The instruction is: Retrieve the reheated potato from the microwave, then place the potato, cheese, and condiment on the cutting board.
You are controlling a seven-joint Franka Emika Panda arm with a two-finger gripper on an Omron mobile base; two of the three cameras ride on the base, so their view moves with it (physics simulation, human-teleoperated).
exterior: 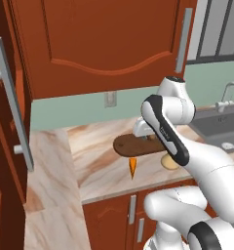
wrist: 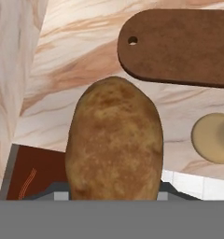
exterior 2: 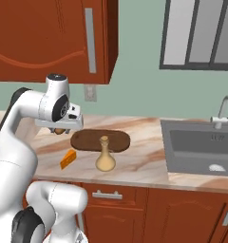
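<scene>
The gripper (exterior 2: pixel 60 130) hangs above the marble counter (exterior 2: pixel 144 156), off the left end of the cutting board (exterior 2: pixel 100 139), and it is clamped around the potato (wrist: pixel 114 142); in the hand view the lumpy brown potato sits between the jaws with its long axis running along the gripper, clear of the counter below it. From the right base view a bit of the potato (exterior 2: pixel 60 130) peeks out beneath the white hand. The dark brown oval board (wrist: pixel 179 46) lies flat on the counter with a small hole near its rounded end; nothing rests on it that I can see. The condiment bottle (exterior 2: pixel 105 154) stands upright just in front of the board on the counter, its tan rounded base toward the counter edge; from above it reads as a beige disc (wrist: pixel 213 137). The orange cheese wedge (exterior 2: pixel 68 159) lies on the counter near the front edge, left of the bottle and apart from the board; in the left base view the cheese (exterior: pixel 132 167) sits just in front of the board (exterior: pixel 133 145). A steel sink (exterior 2: pixel 201 149) with a faucet (exterior 2: pixel 224 111) lies to the right.
</scene>
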